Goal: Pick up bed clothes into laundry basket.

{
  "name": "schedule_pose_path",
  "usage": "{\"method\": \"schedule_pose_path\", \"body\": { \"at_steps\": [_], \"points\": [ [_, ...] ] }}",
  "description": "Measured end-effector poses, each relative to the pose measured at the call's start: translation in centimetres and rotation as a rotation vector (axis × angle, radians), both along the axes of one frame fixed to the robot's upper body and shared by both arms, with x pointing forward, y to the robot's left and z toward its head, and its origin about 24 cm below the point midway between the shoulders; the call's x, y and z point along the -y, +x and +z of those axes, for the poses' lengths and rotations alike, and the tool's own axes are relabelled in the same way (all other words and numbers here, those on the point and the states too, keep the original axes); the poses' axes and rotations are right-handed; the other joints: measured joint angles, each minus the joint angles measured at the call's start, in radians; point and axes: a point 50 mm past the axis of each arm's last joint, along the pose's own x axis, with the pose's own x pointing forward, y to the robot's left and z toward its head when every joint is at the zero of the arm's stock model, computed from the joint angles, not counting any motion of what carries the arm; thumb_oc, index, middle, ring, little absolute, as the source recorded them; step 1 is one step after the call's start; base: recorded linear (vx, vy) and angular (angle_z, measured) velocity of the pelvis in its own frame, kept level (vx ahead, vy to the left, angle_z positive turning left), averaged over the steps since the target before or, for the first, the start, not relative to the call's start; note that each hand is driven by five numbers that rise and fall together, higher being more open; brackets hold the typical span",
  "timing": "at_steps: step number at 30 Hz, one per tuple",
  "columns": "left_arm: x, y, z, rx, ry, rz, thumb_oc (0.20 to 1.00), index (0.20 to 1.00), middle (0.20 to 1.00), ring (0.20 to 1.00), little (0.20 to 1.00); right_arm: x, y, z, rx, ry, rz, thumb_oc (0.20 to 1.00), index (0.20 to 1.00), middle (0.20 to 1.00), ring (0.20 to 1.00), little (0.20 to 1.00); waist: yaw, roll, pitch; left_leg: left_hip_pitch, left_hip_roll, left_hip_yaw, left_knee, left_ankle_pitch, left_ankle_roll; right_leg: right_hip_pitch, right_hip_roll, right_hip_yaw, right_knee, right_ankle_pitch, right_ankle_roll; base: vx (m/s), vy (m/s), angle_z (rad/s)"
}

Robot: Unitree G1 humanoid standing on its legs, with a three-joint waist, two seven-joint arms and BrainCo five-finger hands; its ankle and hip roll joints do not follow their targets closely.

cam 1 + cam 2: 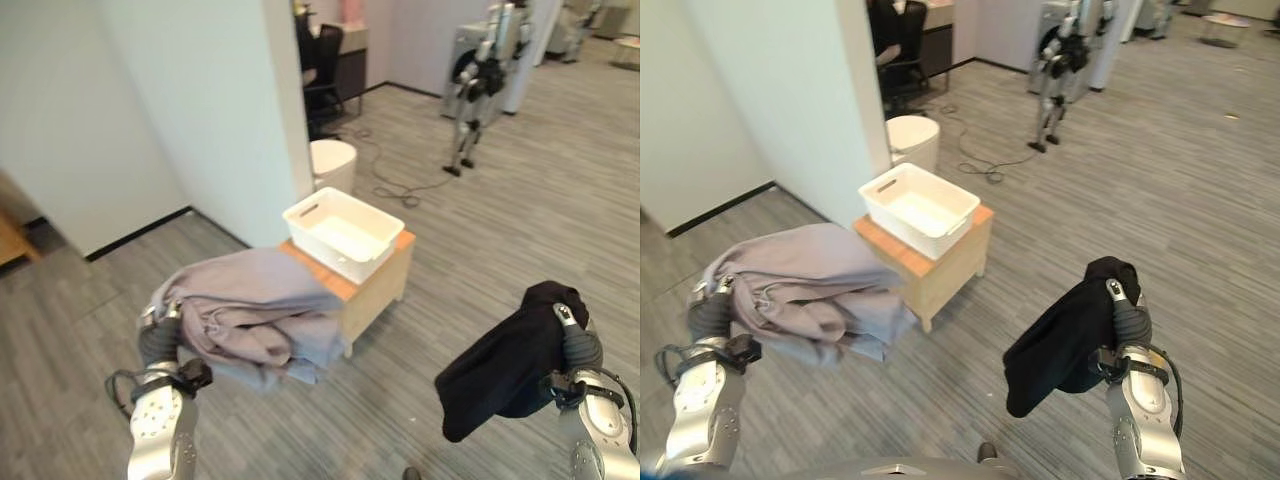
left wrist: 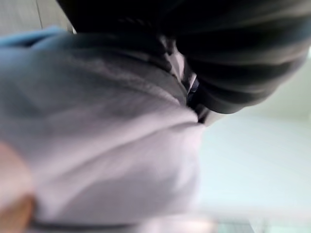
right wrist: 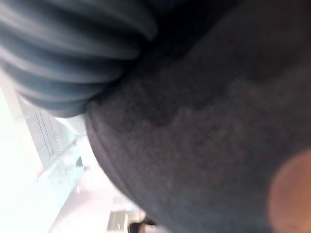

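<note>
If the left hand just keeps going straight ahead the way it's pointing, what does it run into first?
Probably the white basket on the small wooden table. The left hand, draped in grey cloth, points roughly that way, though depth is unclear.

Silver-grey arms end in dark ribbed covers at left hand (image 1: 160,335) and right hand (image 1: 578,340).

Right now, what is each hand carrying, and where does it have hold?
The left hand carries a grey cloth, the right hand a black cloth. Both cloths drape over the hands, so the grip points cannot be told.
</note>
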Motion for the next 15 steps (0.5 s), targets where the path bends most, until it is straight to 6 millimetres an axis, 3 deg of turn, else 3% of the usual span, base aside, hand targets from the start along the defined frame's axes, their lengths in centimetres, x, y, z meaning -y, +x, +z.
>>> {"method": "schedule_pose_path", "body": {
  "at_steps": [3, 4, 5, 6, 8, 10, 14, 15],
  "points": [
    [0.1, 0.1, 0.0, -0.001, 0.003, -0.006, 0.200, 0.200, 0.200, 0.200, 0.200, -0.3, 0.9, 0.7, 0.031, -0.007, 0.016, 0.200, 0.200, 0.200, 0.200, 0.200, 0.010, -0.004, 0.034, -0.005, -0.025, 0.007, 0.002, -0.003, 0.013, -0.041, -0.018, 0.006, 0.079, -0.021, 0.021, 0.06, 0.163, -0.05],
    [0.2, 0.5, -0.2, -0.008, 0.000, -0.009, 0.200, 0.200, 0.200, 0.200, 0.200, -0.3, 1.3, 1.0, 0.045, -0.024, 0.020, 0.200, 0.200, 0.200, 0.200, 0.200, 0.005, 0.011, 0.075, -0.005, -0.023, 0.013, 0.016, -0.002, 0.032, -0.102, -0.026, 0.000, 0.198, -0.022, 0.029, 0.09, 0.086, -0.17],
    [0.1, 0.7, -0.1, -0.007, 0.009, -0.011, 0.200, 0.200, 0.200, 0.200, 0.200, -0.5, 1.4, 1.0, 0.048, -0.023, 0.020, 0.200, 0.200, 0.200, 0.200, 0.200, 0.003, 0.000, 0.095, -0.022, -0.044, 0.006, 0.058, -0.031, 0.034, -0.150, -0.044, 0.006, 0.278, -0.030, 0.040, 0.23, 0.103, -0.30],
    [0.1, 0.7, -0.2, -0.014, 0.010, -0.014, 0.200, 0.200, 0.200, 0.200, 0.200, -0.5, 1.6, 1.1, 0.050, -0.031, 0.025, 0.200, 0.200, 0.200, 0.200, 0.200, 0.002, 0.015, 0.121, -0.050, -0.025, 0.011, 0.097, -0.052, 0.050, -0.208, -0.057, -0.001, 0.386, -0.046, 0.044, 0.15, 0.010, -0.25],
    [0.1, 0.6, -0.4, -0.025, 0.016, -0.019, 0.200, 0.200, 0.200, 0.200, 0.200, -0.2, 0.8, 0.3, 0.010, -0.033, 0.015, 0.200, 0.200, 0.200, 0.200, 0.200, -0.009, 0.028, 0.135, -0.052, -0.026, 0.016, 0.095, -0.054, 0.058, -0.264, -0.071, -0.021, 0.466, -0.076, 0.033, 0.32, -0.051, -0.16],
    [-0.1, 0.5, -0.3, -0.025, 0.022, -0.013, 0.200, 0.200, 0.200, 0.200, 0.200, 0.1, 0.2, -0.1, -0.011, -0.033, 0.001, 0.200, 0.200, 0.200, 0.200, 0.200, -0.019, 0.026, 0.139, -0.057, -0.024, 0.022, 0.084, -0.054, 0.059, -0.273, -0.049, -0.017, 0.401, -0.101, 0.046, 0.42, -0.119, -0.11],
    [-0.3, 0.5, -0.2, -0.022, 0.027, -0.006, 0.200, 0.200, 0.200, 0.200, 0.200, 0.5, -0.7, -0.7, -0.043, -0.035, -0.015, 0.200, 0.200, 0.200, 0.200, 0.200, -0.051, 0.013, 0.134, -0.068, -0.022, -0.001, 0.072, -0.055, 0.056, -0.238, -0.009, -0.045, 0.185, -0.095, 0.048, 0.39, -0.158, 0.12],
    [-0.3, 0.7, 0.0, -0.017, 0.028, -0.007, 0.200, 0.200, 0.200, 0.200, 0.200, 0.6, -0.8, -0.8, -0.046, -0.036, -0.019, 0.200, 0.200, 0.200, 0.200, 0.200, -0.072, 0.005, 0.129, -0.069, -0.023, -0.021, 0.075, -0.060, 0.041, -0.208, -0.010, -0.057, 0.137, -0.084, 0.041, 0.34, -0.205, 0.43]
  ]
}}
